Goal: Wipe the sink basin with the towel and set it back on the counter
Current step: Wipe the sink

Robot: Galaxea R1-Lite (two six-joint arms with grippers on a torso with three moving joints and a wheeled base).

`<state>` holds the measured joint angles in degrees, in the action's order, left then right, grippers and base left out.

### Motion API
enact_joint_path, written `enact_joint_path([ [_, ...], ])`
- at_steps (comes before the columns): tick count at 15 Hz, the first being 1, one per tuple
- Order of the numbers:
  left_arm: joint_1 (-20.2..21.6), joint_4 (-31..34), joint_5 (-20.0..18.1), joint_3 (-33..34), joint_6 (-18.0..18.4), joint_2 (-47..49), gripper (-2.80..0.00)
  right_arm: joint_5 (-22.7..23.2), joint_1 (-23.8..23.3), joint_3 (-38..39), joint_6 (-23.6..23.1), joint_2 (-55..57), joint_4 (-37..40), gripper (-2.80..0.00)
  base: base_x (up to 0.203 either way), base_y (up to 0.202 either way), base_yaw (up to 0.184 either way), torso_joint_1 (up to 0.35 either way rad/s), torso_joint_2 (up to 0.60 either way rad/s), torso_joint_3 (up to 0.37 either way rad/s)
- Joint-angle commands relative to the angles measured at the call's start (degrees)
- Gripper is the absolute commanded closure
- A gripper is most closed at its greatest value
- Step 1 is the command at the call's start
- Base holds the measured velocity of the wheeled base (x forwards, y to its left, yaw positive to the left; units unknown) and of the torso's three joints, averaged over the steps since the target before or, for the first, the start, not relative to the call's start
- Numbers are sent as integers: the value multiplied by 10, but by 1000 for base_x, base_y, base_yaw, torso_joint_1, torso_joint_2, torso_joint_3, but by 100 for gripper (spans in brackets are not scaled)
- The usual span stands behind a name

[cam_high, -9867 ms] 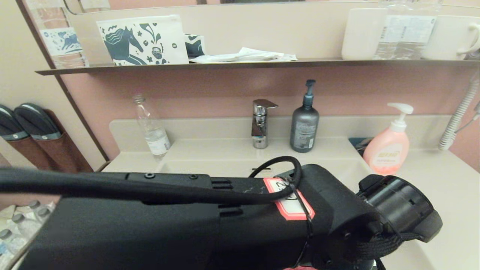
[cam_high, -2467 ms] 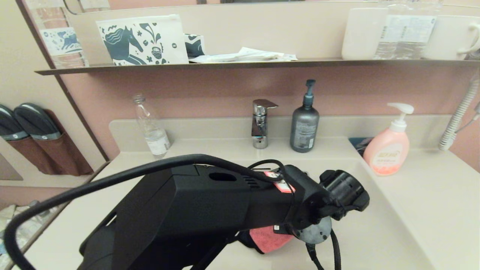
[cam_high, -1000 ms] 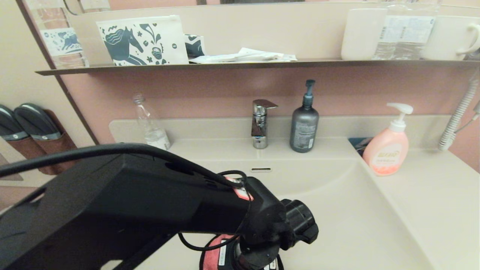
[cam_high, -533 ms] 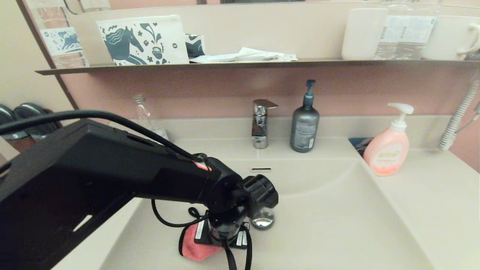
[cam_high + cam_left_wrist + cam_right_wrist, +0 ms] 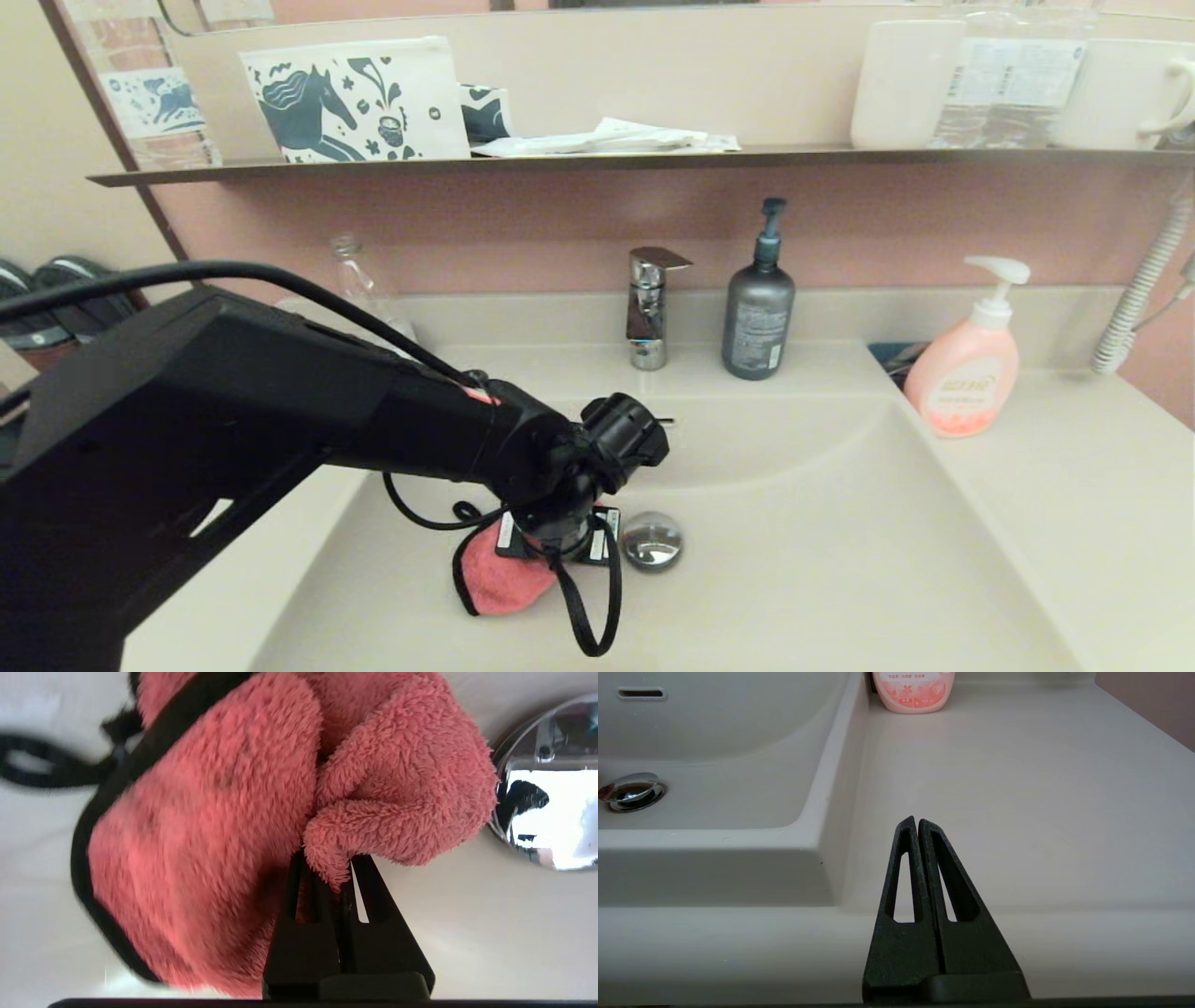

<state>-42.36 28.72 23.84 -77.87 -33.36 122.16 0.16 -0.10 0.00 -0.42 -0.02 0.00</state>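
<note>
The coral-pink towel (image 5: 509, 581) with its black trim lies bunched on the floor of the beige sink basin (image 5: 840, 560), just left of the chrome drain plug (image 5: 653, 540). My left gripper (image 5: 332, 868) reaches down into the basin and is shut on a fold of the towel (image 5: 224, 812), pressing it against the basin floor beside the drain plug (image 5: 551, 807). My right gripper (image 5: 917, 823) is shut and empty, hovering low over the counter (image 5: 1017, 788) to the right of the basin; it is out of the head view.
The faucet (image 5: 649, 306), a grey pump bottle (image 5: 757, 315) and a clear bottle (image 5: 359, 280) stand along the back edge. A pink soap pump bottle (image 5: 971, 369) is on the right counter. The overflow slot (image 5: 641, 693) is in the basin's back wall. A dark shelf (image 5: 597, 161) hangs above.
My left arm has swept the towel from the basin's right side across to the left and then toward the back, uncovering the drain plug. The right gripper's earlier position is not shown.
</note>
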Motion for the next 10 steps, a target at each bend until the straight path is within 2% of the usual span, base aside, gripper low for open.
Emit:
enact_joint_path([
  [1, 12, -41, 1, 20, 18, 7, 0, 0, 0, 0, 0, 0, 0, 0, 0, 0, 0, 0, 0, 0],
  [6, 26, -149, 11, 46, 72, 34, 0, 0, 0, 0, 0, 0, 0, 0, 0, 0, 0, 0, 0, 0],
  [10, 24, -168, 18, 32, 76, 48, 0, 0, 0, 0, -1, 0, 0, 0, 0, 0, 0, 0, 0, 0],
])
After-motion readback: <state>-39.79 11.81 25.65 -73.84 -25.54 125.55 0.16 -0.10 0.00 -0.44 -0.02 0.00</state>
